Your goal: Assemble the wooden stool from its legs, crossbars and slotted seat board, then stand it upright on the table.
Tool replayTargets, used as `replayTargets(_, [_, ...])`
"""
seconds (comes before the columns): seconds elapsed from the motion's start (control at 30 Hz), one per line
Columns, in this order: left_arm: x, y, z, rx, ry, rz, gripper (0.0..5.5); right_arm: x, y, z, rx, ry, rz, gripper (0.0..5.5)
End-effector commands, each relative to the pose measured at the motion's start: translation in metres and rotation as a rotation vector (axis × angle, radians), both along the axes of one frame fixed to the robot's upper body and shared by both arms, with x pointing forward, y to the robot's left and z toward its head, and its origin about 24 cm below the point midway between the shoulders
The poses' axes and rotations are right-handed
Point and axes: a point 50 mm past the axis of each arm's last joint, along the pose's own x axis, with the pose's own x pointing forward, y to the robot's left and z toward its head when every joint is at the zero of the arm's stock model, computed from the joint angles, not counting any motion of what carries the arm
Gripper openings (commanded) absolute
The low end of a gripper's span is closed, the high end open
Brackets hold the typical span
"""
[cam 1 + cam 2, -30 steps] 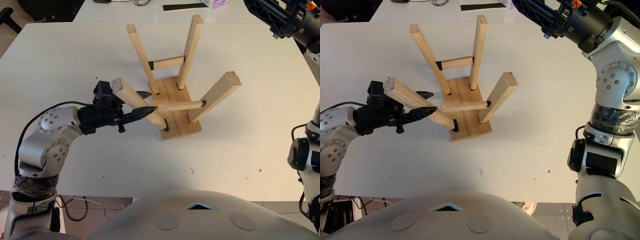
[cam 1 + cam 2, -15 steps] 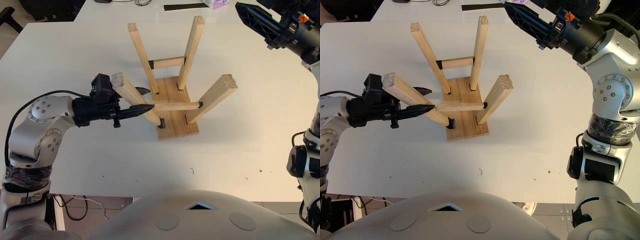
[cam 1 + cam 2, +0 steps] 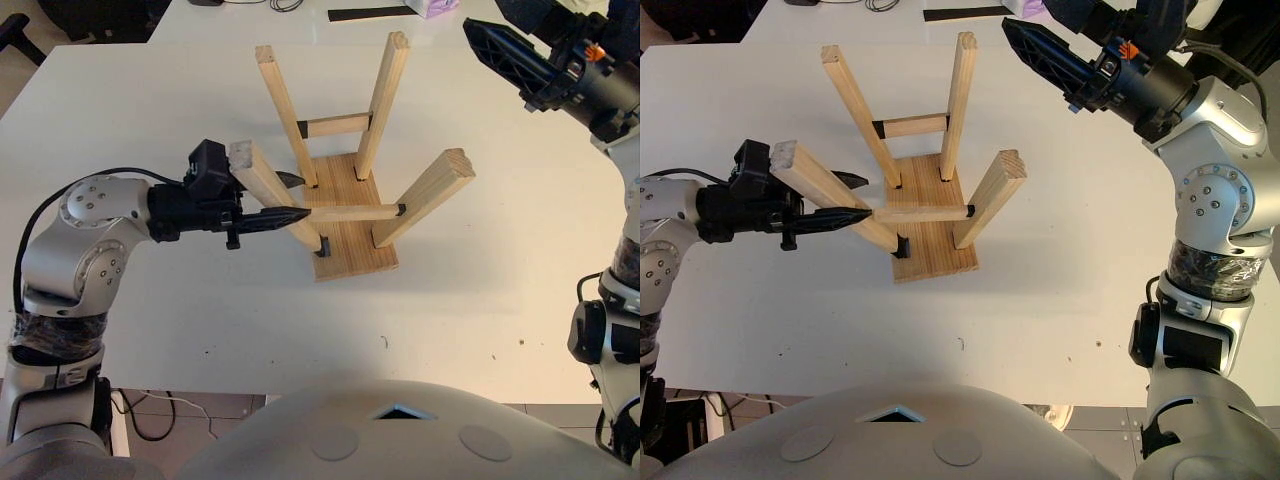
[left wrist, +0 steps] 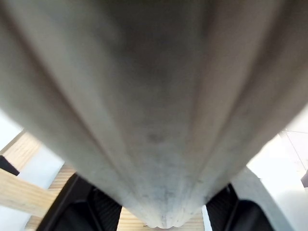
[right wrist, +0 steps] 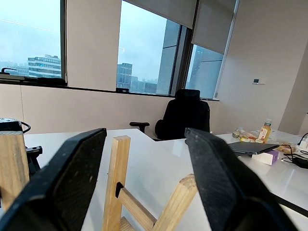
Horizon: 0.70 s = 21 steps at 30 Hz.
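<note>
White table point(image 3: 140, 110), stool point(image 3: 352, 212) upside down mid-table on its seat board point(image 3: 360, 260), 4 legs point(image 3: 380, 100) up: my left gripper point(image 3: 297, 198) pinches the near-left leg point(image 3: 262, 185), right gripper point(image 5: 144, 137) hangs spread at far right, so I reckon assembly's not quite done: it needs that leg fully seated, then a flip upright w/ both arms.

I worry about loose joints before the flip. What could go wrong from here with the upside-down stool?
The left gripper clamps one near-left pale wooden leg; lifting there may lever it out of the flat wooden seat board. The legs splay unevenly, so the thin front crossbar might pop loose. The open right gripper, raised on the far right, may knock the far-right leg coming in.
</note>
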Motion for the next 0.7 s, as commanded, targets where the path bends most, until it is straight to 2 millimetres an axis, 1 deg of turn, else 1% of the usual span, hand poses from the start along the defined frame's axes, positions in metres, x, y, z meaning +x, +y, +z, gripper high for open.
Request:
replayTargets(0.03, [-0.001, -0.005, -0.007, -0.008, 0.02, 0.002, 2.04, 0.003, 0.003, 0.0, -0.003, 0.01, 0.009, 3.02])
replayTargets(0.23, [0.004, 0.003, -0.023, 0.044, 0.037, 0.04, 2.04, 0.002, 0.003, 0.001, -0.005, 0.005, 0.011, 3.02])
replayTargets(0.37, [0.006, 0.004, -0.021, 0.063, 0.005, 0.044, 2.04, 0.004, 0.005, 0.0, -0.005, 0.007, 0.023, 3.02])
replayTargets(0.47, [0.008, -0.001, -0.018, 0.084, -0.021, 0.023, 2.04, 0.002, 0.008, -0.002, -0.012, 0.007, 0.024, 3.02])
replayTargets(0.57, [0.004, -0.007, -0.019, 0.127, -0.047, -0.007, 2.04, -0.004, 0.016, 0.0, -0.008, -0.001, 0.029, 3.02])
replayTargets(0.7, [-0.004, -0.012, -0.015, 0.121, -0.06, -0.014, 2.04, -0.023, 0.037, 0.005, 0.01, -0.012, 0.09, 3.02])
